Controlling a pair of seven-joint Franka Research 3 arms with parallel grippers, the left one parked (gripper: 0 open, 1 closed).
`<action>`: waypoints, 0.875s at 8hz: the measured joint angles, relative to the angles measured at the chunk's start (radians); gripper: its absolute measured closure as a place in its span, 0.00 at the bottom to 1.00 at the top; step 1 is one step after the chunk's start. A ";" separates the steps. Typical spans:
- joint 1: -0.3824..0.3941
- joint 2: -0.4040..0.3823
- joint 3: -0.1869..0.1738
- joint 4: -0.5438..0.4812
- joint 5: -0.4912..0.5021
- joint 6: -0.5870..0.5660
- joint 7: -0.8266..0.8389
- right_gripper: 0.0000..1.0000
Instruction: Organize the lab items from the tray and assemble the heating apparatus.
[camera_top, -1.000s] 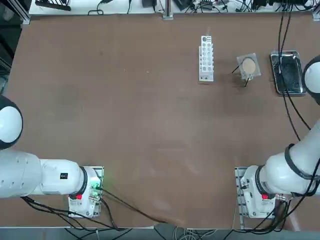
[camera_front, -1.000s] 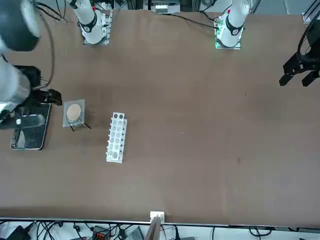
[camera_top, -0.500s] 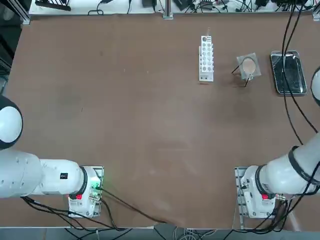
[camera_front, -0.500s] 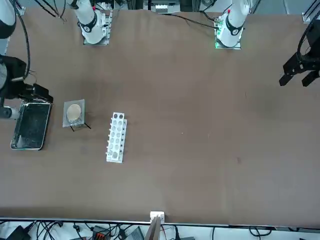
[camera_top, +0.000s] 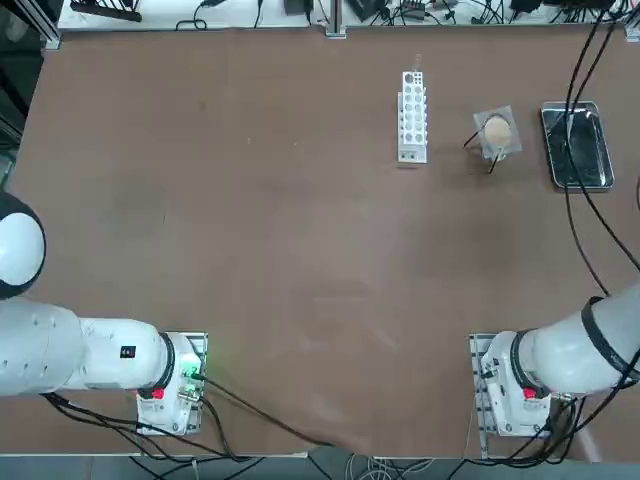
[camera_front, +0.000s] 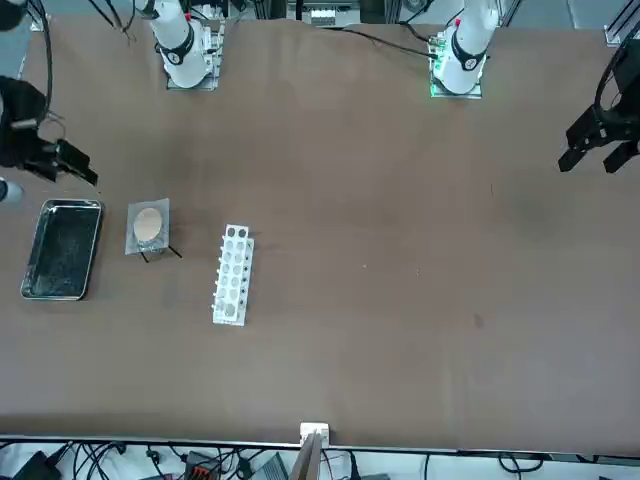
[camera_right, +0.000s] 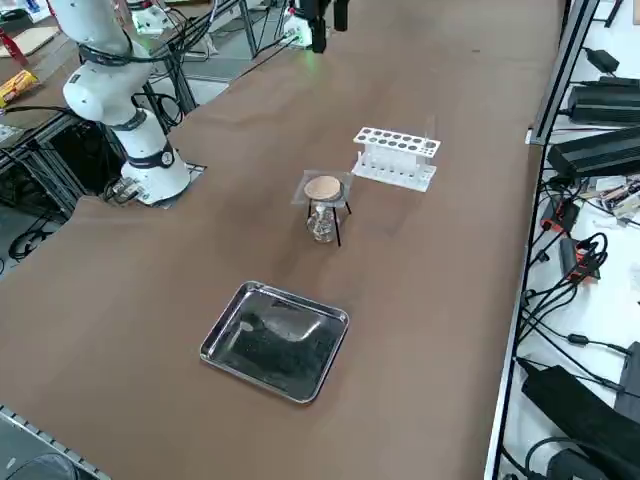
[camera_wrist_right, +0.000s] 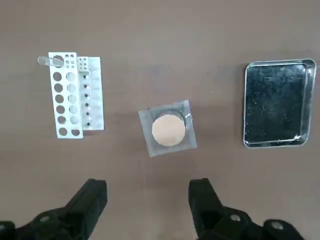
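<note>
The right gripper (camera_wrist_right: 147, 205) hangs high above the table (camera_top: 250, 250) with its two fingers (camera_wrist_right: 90, 200) spread wide and nothing between them, on the robot's side of the stand; in the front view it shows as a dark shape (camera_front: 60, 160) at the edge of the picture, just on the robot's side of the tray (camera_front: 62, 249). Taking the ring stand (camera_right: 327, 215) as the landmark: it stands upright on its thin legs on the table's far right part, with the grey mesh (camera_wrist_right: 168, 128) lying flat on top of it, tan disc uppermost. The glass burner (camera_right: 321, 225) sits on the table beneath the mesh, within the stand's legs. The tray (camera_top: 577, 146) lies flat to the robot's right of the stand, near but apart from it, and its dark bottom carries nothing. The white rack (camera_top: 412, 117) stands to the robot's left of the stand, also near and apart, its long side running away from the robot; a clear tube (camera_wrist_right: 49, 61) stands in a hole at one end.
</note>
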 joint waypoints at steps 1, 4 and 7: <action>0.023 -0.048 -0.023 -0.060 0.000 0.017 0.002 0.01; 0.059 -0.195 -0.059 -0.247 0.000 0.081 0.002 0.01; 0.063 -0.220 -0.059 -0.275 0.000 0.099 0.002 0.01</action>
